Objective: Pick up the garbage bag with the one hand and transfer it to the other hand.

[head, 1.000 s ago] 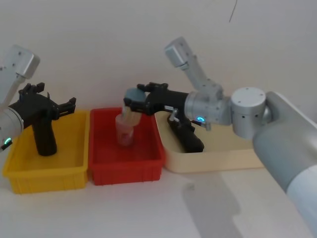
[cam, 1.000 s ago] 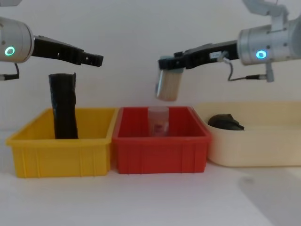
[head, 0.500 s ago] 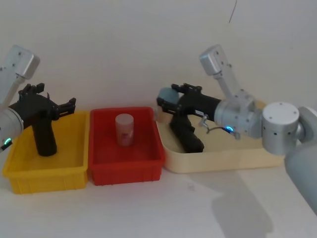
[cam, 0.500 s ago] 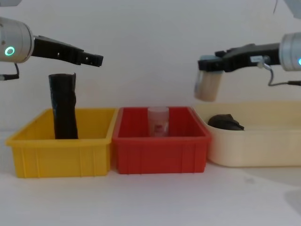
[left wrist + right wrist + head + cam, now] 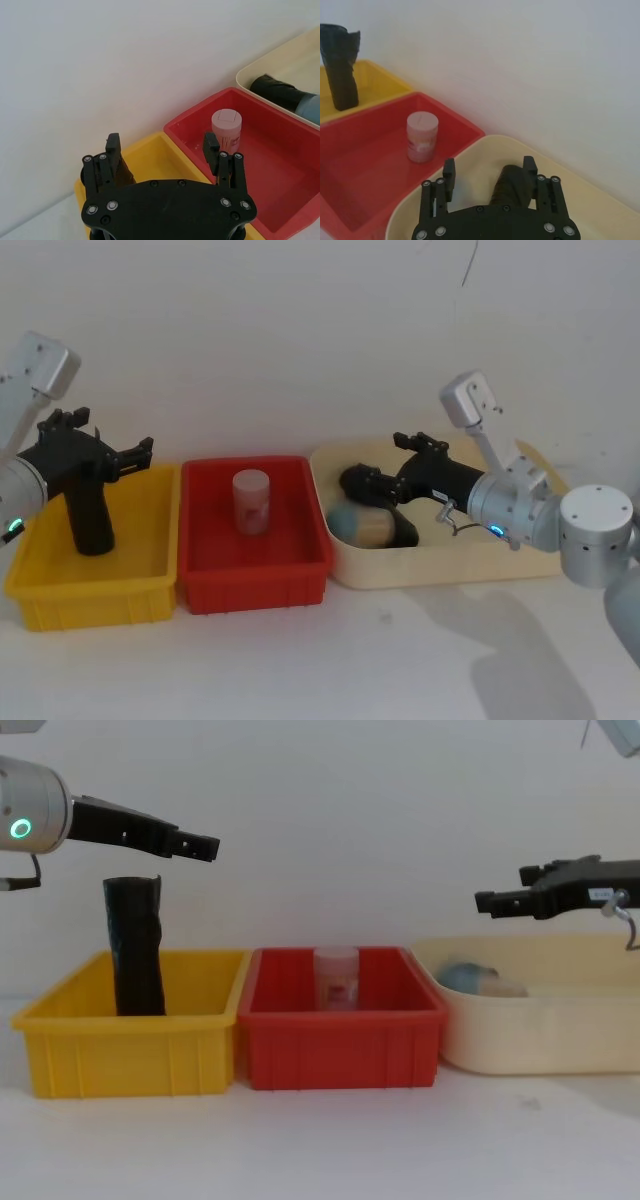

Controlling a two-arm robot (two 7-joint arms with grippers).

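- Since the earlier frames, the right gripper [image 5: 352, 481] has swung right from over the red bin [image 5: 255, 585] to the cream tray [image 5: 440, 565]. The blue-capped tan cylinder [image 5: 362, 527] it carried now lies in that tray.
- That gripper, the other hand, hovers just above the tray's left end with its fingers spread wide and nothing between them.
- The garbage bag [image 5: 512, 185] stands upright in the yellow bin, on the scene's left. In the head view it sits well away from the cylinder.
- The left gripper [image 5: 200, 847], the one hand, hangs on the far left above the yellow bin [image 5: 90, 595], near the top of the slim crinkled roll [image 5: 90, 520]. Its fingers are wide apart and it holds nothing.
- The bag roll is probably light, firm enough to squeeze, yet glossy and likely slippery.
- I would grip it across the middle of its barrel, fingers square to its length. That leaves one end free for the receiving gripper.
- Nothing crowds its near side, and coming in from above looks safest.
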